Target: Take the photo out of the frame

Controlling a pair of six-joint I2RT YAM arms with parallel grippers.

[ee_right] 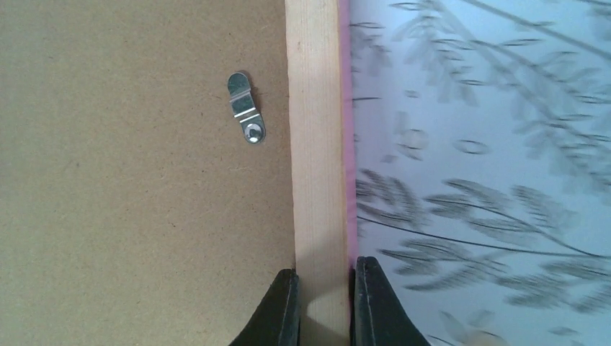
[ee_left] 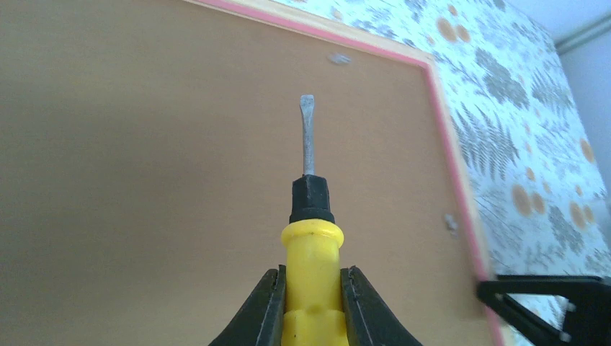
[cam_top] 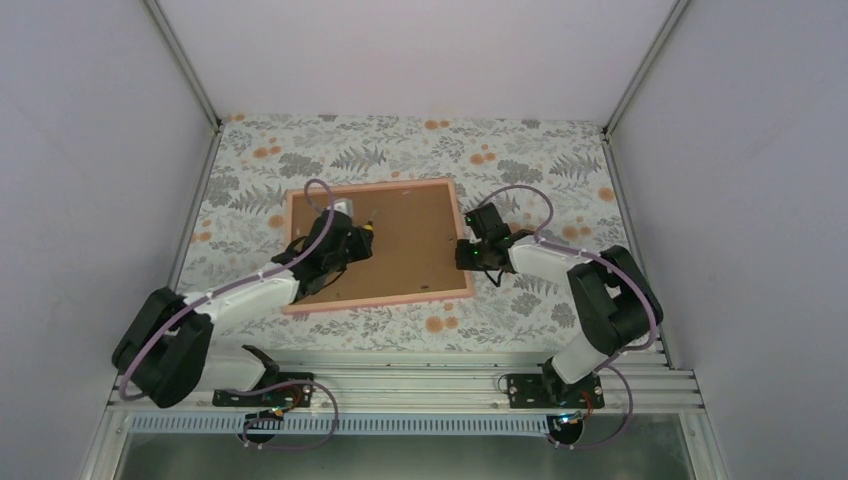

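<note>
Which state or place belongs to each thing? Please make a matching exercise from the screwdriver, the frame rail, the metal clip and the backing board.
Things:
1. screwdriver
2. frame rail
3. metal clip
4. backing board

Descriptions:
A. brown, fills the frame
B. pinched by the right pincer
C. held in the left pincer
D. silver, on the board near the rail

Pairs: 1-C, 2-B, 3-D, 4-A

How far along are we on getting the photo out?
Done: the frame lies face down, backing board up, and the screwdriver is picked up. In hand: left jaws grip the screwdriver, its tip over the board; right jaws pinch the frame's right rail. Left: the board sits in place, a metal tab on it; the photo is not in sight.
</note>
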